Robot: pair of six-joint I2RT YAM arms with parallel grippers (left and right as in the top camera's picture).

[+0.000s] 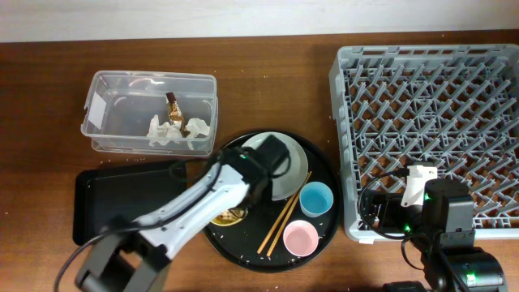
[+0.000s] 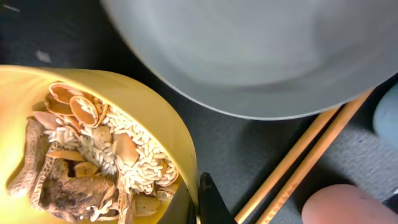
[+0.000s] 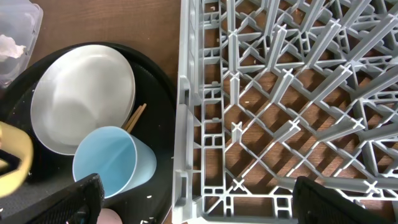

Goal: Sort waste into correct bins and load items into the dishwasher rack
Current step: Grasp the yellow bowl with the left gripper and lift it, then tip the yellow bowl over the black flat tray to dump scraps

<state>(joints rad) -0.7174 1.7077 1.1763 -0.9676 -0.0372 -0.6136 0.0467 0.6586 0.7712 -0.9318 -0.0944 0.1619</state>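
My left gripper (image 2: 202,202) is shut on the right rim of the small yellow bowl (image 2: 155,118), which holds brown food scraps and rice (image 2: 93,162). The bowl (image 1: 229,216) is being lifted off the round black tray, mostly hidden under my left arm (image 1: 243,174). The grey plate (image 1: 296,162), blue cup (image 1: 316,198), pink cup (image 1: 301,237) and chopsticks (image 1: 280,225) lie on that tray. White tissues (image 1: 174,130) and a brown-gold wrapper (image 1: 173,104) lie in the clear tub (image 1: 154,77). My right gripper (image 3: 208,199) is open and empty over the front left corner of the grey rack (image 1: 438,97).
The flat black rectangular tray (image 1: 122,195) lies left of the round black tray (image 1: 243,243), in front of the tub. The rack (image 3: 280,93) holds nothing visible. Crumbs are scattered on the round tray.
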